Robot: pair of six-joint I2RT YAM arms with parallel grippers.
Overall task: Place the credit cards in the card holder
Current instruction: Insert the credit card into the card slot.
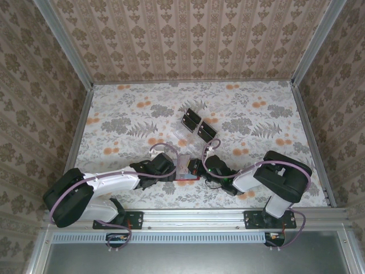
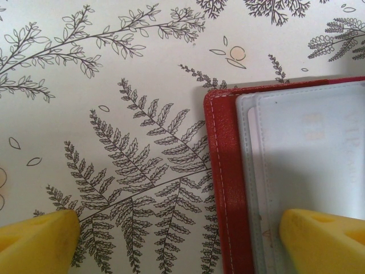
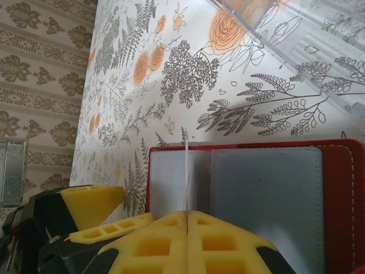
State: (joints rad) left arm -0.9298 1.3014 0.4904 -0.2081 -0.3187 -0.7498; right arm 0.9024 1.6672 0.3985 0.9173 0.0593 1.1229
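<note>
The red card holder [image 1: 183, 177] lies open on the flowered table between both grippers, its grey pockets [image 3: 268, 188] facing up. My right gripper [image 3: 187, 216] is shut on a credit card [image 3: 186, 171], seen edge-on as a thin pale line standing upright over the holder's inner face. My left gripper [image 2: 179, 240] is open and straddles the holder's red edge [image 2: 223, 171]: one yellow fingertip [image 2: 322, 240] is over the grey pocket, the other [image 2: 37, 242] over bare table. Two more black and pale credit cards [image 1: 190, 120] [image 1: 206, 131] lie further back on the table.
A clear plastic piece [image 3: 296, 34] lies just beyond the holder. The table is boxed in by patterned walls and metal rails [image 1: 311, 131]. My left fingers [image 3: 91, 202] sit close beside the right gripper.
</note>
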